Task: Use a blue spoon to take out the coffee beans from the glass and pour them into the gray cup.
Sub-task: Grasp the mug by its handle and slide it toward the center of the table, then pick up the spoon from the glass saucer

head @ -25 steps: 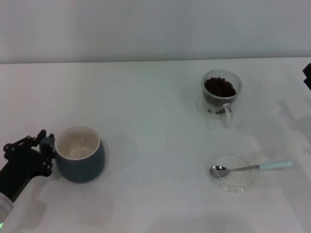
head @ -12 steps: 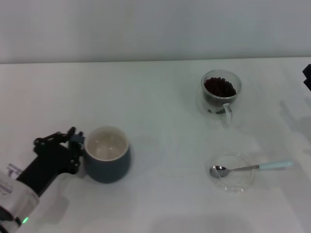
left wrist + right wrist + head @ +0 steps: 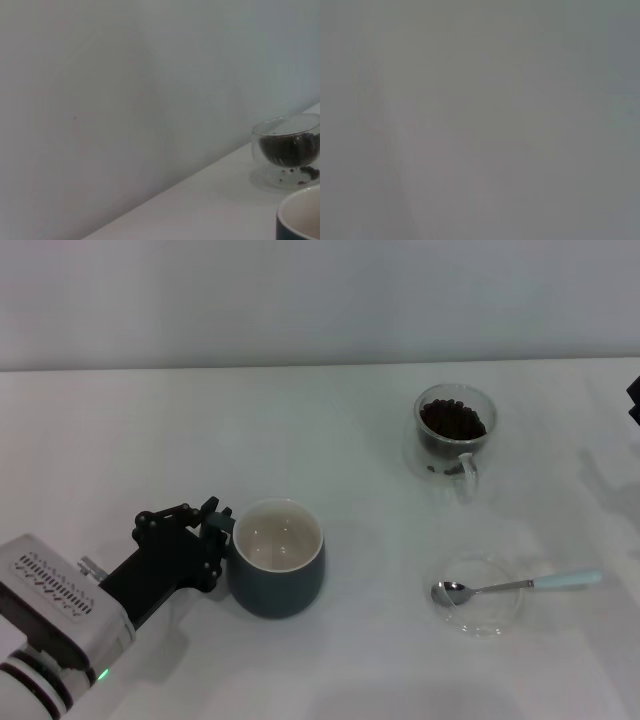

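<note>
**Left hand grips the cup by its handle**

The white counter (image 3: 330,430) carries everything. The left arm comes in from the near left corner, and the left hand (image 3: 213,540) is clenched on the handle side of the cup (image 3: 276,572), its dark fingers (image 3: 216,520) pressed against the cup's left wall. The cup stands upright just to the right of that hand, its cream inside bare; in the left wrist view only a slice of its rim (image 3: 300,215) shows.

Well to the right of the hand and farther back stands the glass (image 3: 454,436), upright, its handle turned toward the near side, with the beans (image 3: 453,420) heaped inside; a few lie loose at its bottom. The left wrist view shows the same glass (image 3: 290,150) beyond the cup.

Far right of the hand, on the near side, a clear saucer (image 3: 482,595) holds the bowl of the spoon (image 3: 515,585), whose pale handle reaches past the saucer's rim to the right.

Of the right arm only a dark edge (image 3: 634,400) shows at the far right; whether its hand is released or clenched, I cannot tell.
</note>
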### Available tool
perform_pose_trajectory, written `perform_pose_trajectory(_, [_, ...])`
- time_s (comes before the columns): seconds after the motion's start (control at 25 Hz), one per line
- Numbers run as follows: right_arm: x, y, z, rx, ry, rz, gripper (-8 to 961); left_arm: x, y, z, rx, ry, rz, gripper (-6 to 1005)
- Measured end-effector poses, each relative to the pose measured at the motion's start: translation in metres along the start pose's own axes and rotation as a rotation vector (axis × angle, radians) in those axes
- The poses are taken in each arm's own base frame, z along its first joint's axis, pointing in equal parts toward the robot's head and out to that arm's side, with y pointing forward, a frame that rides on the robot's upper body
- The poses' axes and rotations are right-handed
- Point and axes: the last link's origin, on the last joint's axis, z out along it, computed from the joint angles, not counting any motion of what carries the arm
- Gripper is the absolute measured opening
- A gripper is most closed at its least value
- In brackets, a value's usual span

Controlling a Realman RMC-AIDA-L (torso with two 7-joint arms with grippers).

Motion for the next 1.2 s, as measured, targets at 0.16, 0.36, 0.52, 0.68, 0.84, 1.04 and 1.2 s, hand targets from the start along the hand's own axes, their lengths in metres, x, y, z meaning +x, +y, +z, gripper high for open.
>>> perform_pose_trajectory(0.16, [0.000, -0.001, -0.001, 0.003, 0.001, -0.001, 870, -0.001, 0.002, -0.002, 0.002, -0.003, -0.011, 122])
perform_pose_trajectory(0.36, [0.000, -0.001, -0.002, 0.003, 0.001, 0.001, 870, -0.006, 0.008, -0.011, 0.025, -0.009, -0.062, 181])
perform_pose_trajectory(0.52, [0.000, 0.000, -0.002, 0.000, -0.004, 0.006, 870, -0.009, 0.014, -0.020, 0.044, -0.006, -0.095, 370])
perform_pose_trajectory(0.68, [-0.001, 0.001, -0.004, -0.005, -0.011, 0.011, 870, -0.016, 0.016, -0.031, 0.062, -0.020, -0.116, 518])
perform_pose_trajectory(0.84, [0.000, 0.001, -0.005, -0.005, -0.011, 0.025, 871, -0.021, 0.021, -0.045, 0.087, -0.016, -0.143, 653])
perform_pose_trajectory(1.04, [0.003, 0.000, -0.010, 0.006, 0.001, 0.112, 871, -0.025, 0.024, -0.087, 0.207, 0.058, -0.201, 828])
perform_pose_trajectory(1.2, [0.011, -0.005, -0.030, 0.031, 0.041, 0.294, 871, -0.028, 0.010, -0.117, 0.399, 0.097, -0.257, 852])
